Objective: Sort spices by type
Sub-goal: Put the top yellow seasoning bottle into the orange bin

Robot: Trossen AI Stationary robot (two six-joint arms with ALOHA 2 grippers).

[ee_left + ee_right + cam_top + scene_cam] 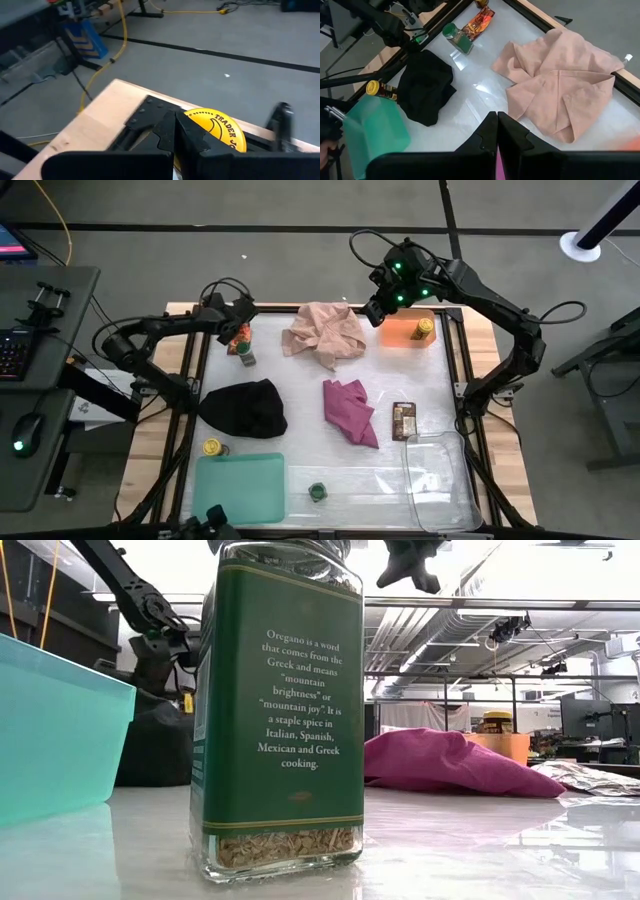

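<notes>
My left gripper (238,328) is shut at the table's far left. A yellow jar lid (220,132) shows just beyond its fingertips. An orange packet (479,22) and a green-lidded jar (455,37) lie beside it. My right gripper (382,308) is shut and empty, high between the pink cloth (325,335) and the orange tray (400,332), which holds a yellow-lidded jar (425,330). Another yellow-lidded jar (213,447) lies by the green tray (240,485). A green-lidded oregano jar (280,710) stands near the front edge. A brown packet (404,420) lies right of the magenta cloth (350,412). My left gripper has its shut fingers (192,137) in front of the yellow lid's near edge (212,120), slanting down toward the table's far left corner. The fingers hide the place where they meet it, so I cannot tell whether they touch the lid.
A black cloth (245,408) lies left of centre. A clear tray (440,480) sits at the near right. The table's black frame rail (145,112) and wooden border run just beyond the left gripper. Bare white tabletop shows between the cloths and the near trays.
</notes>
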